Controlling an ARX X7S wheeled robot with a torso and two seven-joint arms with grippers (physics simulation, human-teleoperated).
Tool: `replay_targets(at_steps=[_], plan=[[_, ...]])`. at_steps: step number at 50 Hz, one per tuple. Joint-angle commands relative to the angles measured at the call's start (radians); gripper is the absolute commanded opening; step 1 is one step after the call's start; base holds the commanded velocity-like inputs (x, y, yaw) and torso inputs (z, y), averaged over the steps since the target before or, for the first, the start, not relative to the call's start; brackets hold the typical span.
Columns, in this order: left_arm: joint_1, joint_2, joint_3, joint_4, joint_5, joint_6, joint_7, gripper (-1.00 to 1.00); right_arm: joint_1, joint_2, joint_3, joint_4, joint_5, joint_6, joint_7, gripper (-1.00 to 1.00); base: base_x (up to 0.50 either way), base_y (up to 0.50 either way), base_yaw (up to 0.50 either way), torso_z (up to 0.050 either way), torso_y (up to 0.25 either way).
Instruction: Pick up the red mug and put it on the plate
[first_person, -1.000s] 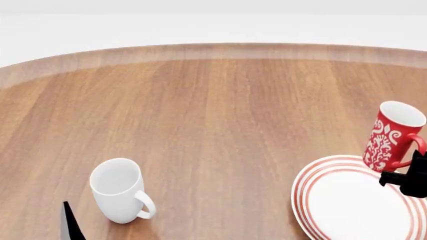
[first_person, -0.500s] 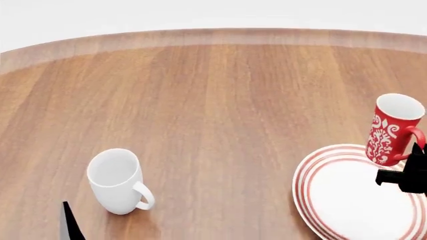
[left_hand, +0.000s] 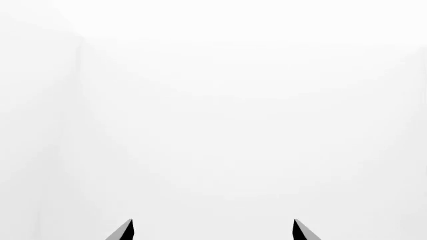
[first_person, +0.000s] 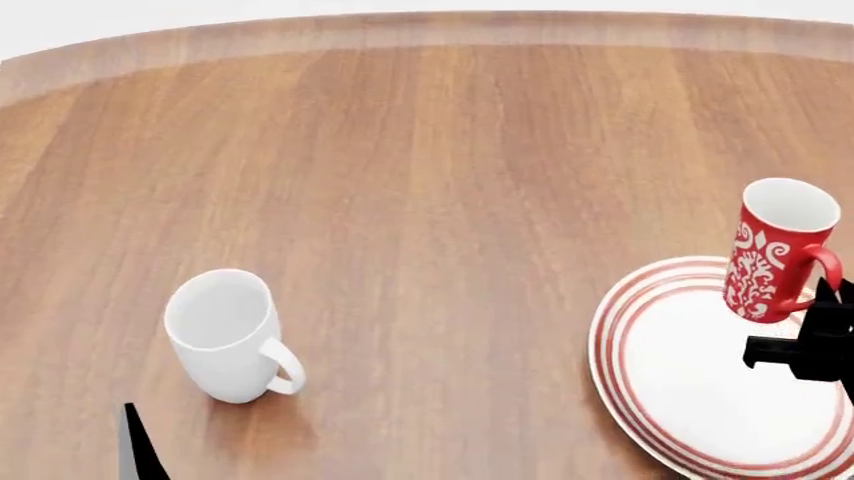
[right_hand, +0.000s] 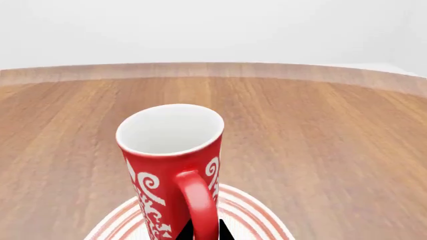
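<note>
The red mug, with white swirls and a white inside, hangs slightly tilted over the far edge of the plate. My right gripper is shut on the mug's loop handle from the near side. In the right wrist view the red mug fills the middle, the dark tips of the right gripper pinch the handle, and the red-ringed plate lies below. I cannot tell whether the mug's base touches the plate. My left gripper is open, facing blank white.
A plain white mug stands upright on the round wooden table at the near left, handle to the right. A dark sliver of my left arm shows at the bottom left. The table's far edge curves across the top.
The head view has tilted down, so everything sits higher in the picture. The red mug, still in my right gripper, has come nearer and lower over the plate's far rim.
</note>
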Motion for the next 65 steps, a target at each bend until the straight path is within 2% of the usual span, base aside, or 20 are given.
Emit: replay_targets(at_steps=[1,51,65], plan=[[0.001,0.0,-0.003,0.001,0.004,0.0,0.0,1.0,0.011,-0.009,0.008,0.028,-0.013,-0.016,-0.01,-1.0,0.0,0.0,0.0,0.0,-0.08],[0.005,0.0,-0.015,0.007,0.019,0.0,-0.002,1.0,0.01,-0.013,0.019,0.047,-0.011,-0.021,-0.01,-1.0,0.0,0.0,0.0,0.0,-0.079],[0.005,-0.002,-0.014,0.018,0.019,0.0,-0.002,1.0,0.021,-0.026,0.018,0.09,-0.019,-0.042,-0.031,-1.0,0.0,0.0,0.0,0.0,-0.009]])
